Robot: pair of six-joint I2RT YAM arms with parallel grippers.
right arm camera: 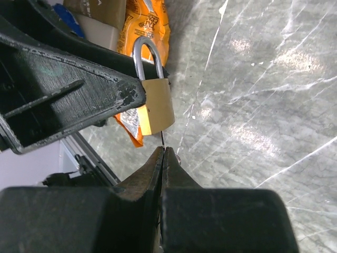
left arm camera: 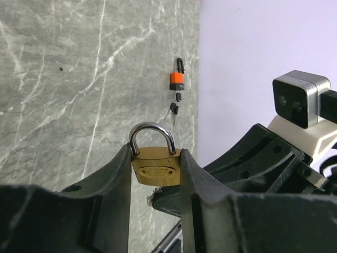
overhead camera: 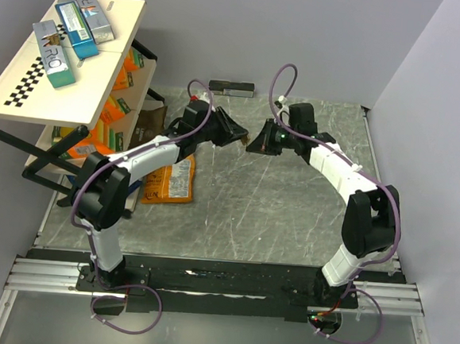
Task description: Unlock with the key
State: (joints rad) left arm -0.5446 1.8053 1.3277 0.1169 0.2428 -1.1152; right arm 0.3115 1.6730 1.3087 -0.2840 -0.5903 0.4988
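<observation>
A small brass padlock point(left arm camera: 156, 167) with a steel shackle is pinched by its sides in my left gripper point(left arm camera: 156, 158), held above the marble table. In the right wrist view the same padlock point(right arm camera: 158, 105) hangs just beyond my right gripper point(right arm camera: 164, 150). That gripper is shut on the key, whose thin blade point(right arm camera: 163, 139) reaches up to the padlock's underside. Most of the key is hidden between the fingers. From above, the left gripper point(overhead camera: 235, 132) and right gripper point(overhead camera: 258, 141) meet tip to tip at mid-table.
An orange-red padlock point(left arm camera: 177, 80) lies with small dark keys point(left arm camera: 175, 107) near the table's right edge. At the left, an orange snack bag point(overhead camera: 172, 182) lies on the table beside a shelf point(overhead camera: 61, 87) with boxes. A dark bar point(overhead camera: 233, 86) lies at the back wall.
</observation>
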